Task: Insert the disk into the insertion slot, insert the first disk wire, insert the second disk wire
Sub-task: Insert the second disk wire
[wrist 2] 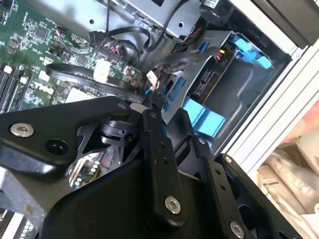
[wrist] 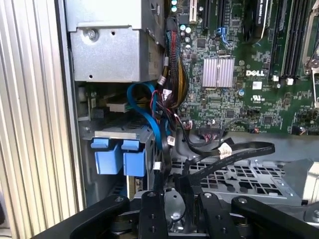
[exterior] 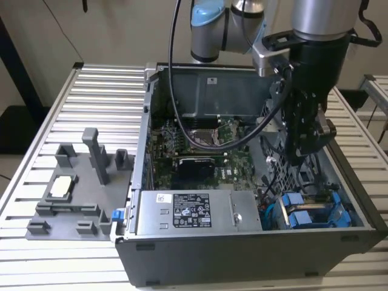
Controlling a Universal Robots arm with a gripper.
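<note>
1. I am noting the grey fixture tray at the left, outside the case and well apart from the work; I judge it no hazard.
2. I am watching the power-supply box at the near middle. Its wire bundle is crowding the disk and could snag.
3. I am seeing the disk apparently seated in the insertion slot, near right.
4. The gripper is hovering above the cage among loose black wires. Its jaws stand part open and I can see nothing held in them. Any descent here is risking a pinched or dragged wire.
</note>
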